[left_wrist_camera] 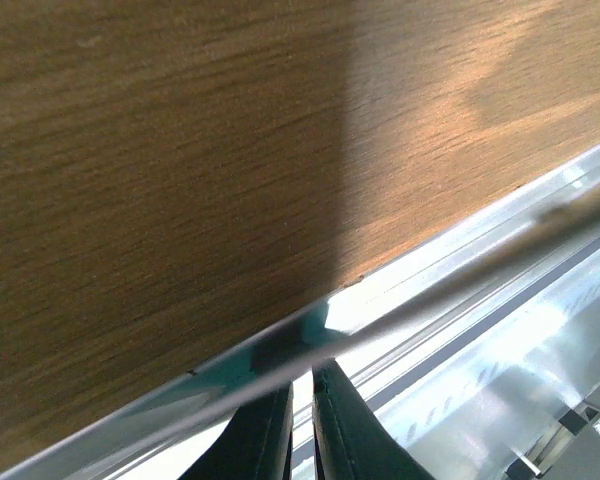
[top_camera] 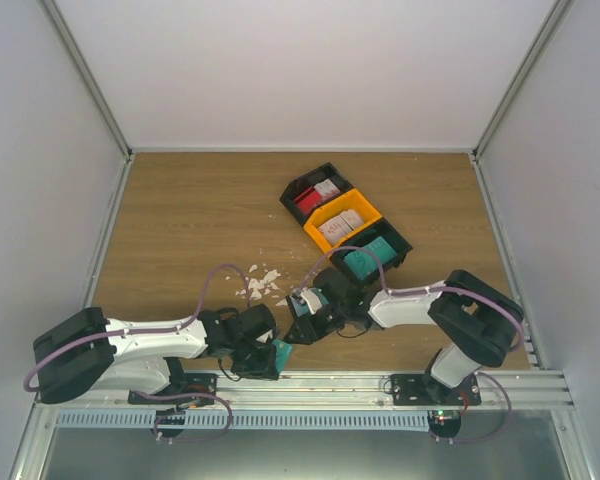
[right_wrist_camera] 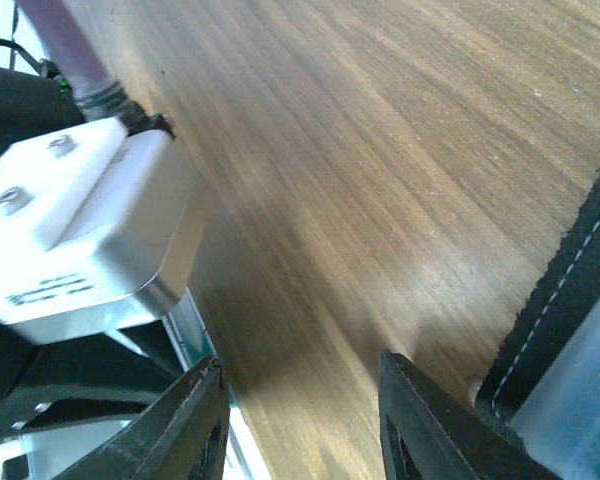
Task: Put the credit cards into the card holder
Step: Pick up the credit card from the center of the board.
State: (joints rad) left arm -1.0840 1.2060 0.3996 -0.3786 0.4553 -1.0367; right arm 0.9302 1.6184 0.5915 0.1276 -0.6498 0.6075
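Note:
My left gripper (top_camera: 268,356) is at the table's near edge, shut on a teal credit card (top_camera: 281,352). In the left wrist view the card (left_wrist_camera: 325,322) runs edge-on across the nearly closed fingertips of that gripper (left_wrist_camera: 302,385). My right gripper (top_camera: 310,316) is just right of it, low over the wood. In the right wrist view it (right_wrist_camera: 300,370) is open with bare wood between the jaws. The black card holder (right_wrist_camera: 570,290), with white stitching, lies just outside the right finger. A whitish card (top_camera: 306,298) shows by that gripper.
Three bins stand in a diagonal row at the back right: a black one (top_camera: 298,190) with red-and-white cards, a yellow one (top_camera: 325,213) with whitish cards, and a black one (top_camera: 395,245) with teal cards. White crumbs (top_camera: 260,285) lie left of centre. The left arm's white body (right_wrist_camera: 80,230) is close by.

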